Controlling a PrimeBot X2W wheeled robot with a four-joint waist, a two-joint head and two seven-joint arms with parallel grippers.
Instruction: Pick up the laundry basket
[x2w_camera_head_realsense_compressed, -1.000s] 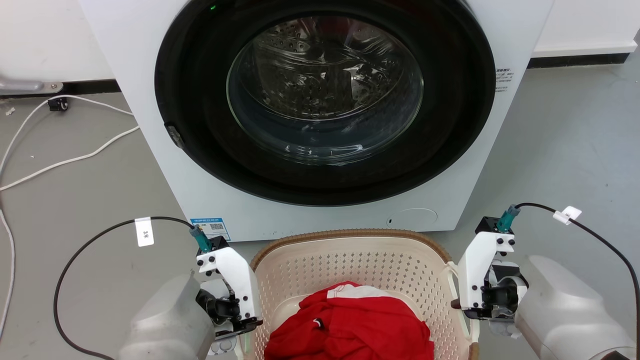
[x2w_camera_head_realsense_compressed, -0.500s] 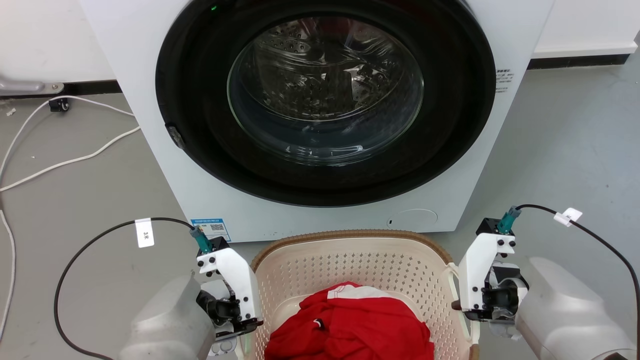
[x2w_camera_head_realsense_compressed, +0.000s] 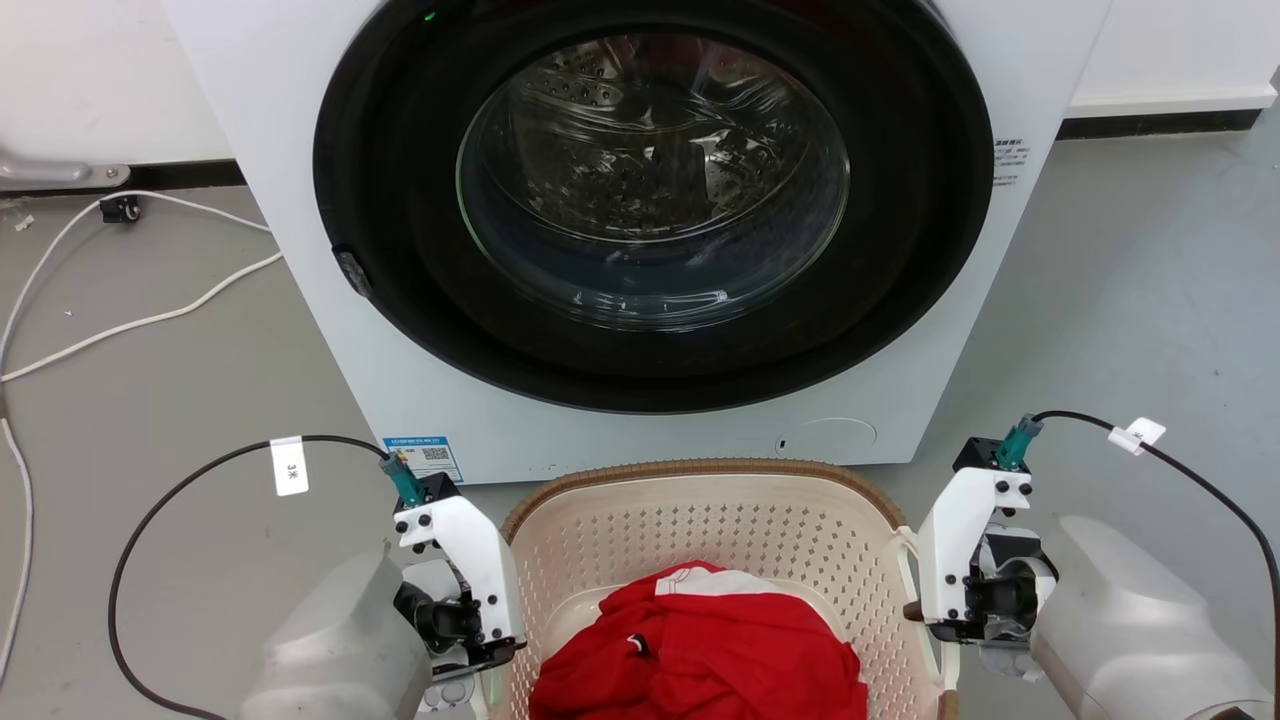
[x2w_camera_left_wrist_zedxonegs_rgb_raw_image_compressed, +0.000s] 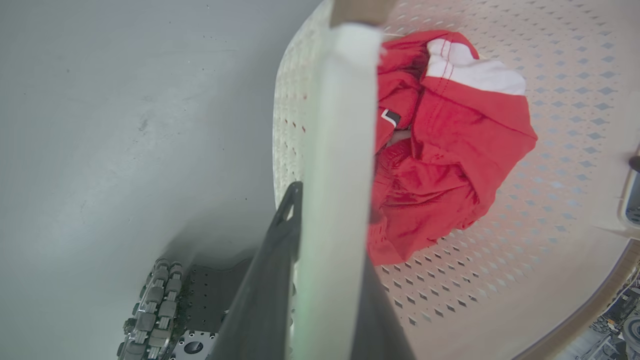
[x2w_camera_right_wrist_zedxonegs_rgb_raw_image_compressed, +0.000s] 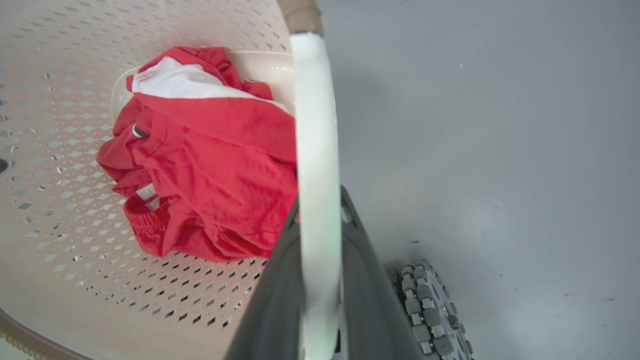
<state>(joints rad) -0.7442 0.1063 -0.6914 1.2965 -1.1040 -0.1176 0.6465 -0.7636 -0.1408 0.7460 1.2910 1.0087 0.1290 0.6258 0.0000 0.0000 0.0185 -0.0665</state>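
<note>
The laundry basket (x2w_camera_head_realsense_compressed: 700, 530), cream and perforated with a brown rim, sits at the bottom centre of the head view, just before the washing machine. A crumpled red and white garment (x2w_camera_head_realsense_compressed: 700, 650) lies inside it. My left gripper (x2w_camera_head_realsense_compressed: 480, 640) is at the basket's left side. In the left wrist view that gripper (x2w_camera_left_wrist_zedxonegs_rgb_raw_image_compressed: 332, 220) is shut on the white loop handle (x2w_camera_left_wrist_zedxonegs_rgb_raw_image_compressed: 345, 100). My right gripper (x2w_camera_head_realsense_compressed: 935, 625) is at the basket's right side. In the right wrist view it (x2w_camera_right_wrist_zedxonegs_rgb_raw_image_compressed: 320, 205) is shut on the other white handle (x2w_camera_right_wrist_zedxonegs_rgb_raw_image_compressed: 312, 100). The garment (x2w_camera_left_wrist_zedxonegs_rgb_raw_image_compressed: 440, 150) (x2w_camera_right_wrist_zedxonegs_rgb_raw_image_compressed: 210, 165) shows in both wrist views.
A white front-loading washing machine (x2w_camera_head_realsense_compressed: 330, 300) with its round glass door closed stands directly behind the basket. White cables (x2w_camera_head_realsense_compressed: 130, 320) trail over the grey floor at the left. My base wheels (x2w_camera_left_wrist_zedxonegs_rgb_raw_image_compressed: 150, 310) (x2w_camera_right_wrist_zedxonegs_rgb_raw_image_compressed: 430, 310) are close under the basket's sides.
The whole head picture has shifted by a few pixels. Both grippers keep the same hold on the handles and the basket stays where it was.
</note>
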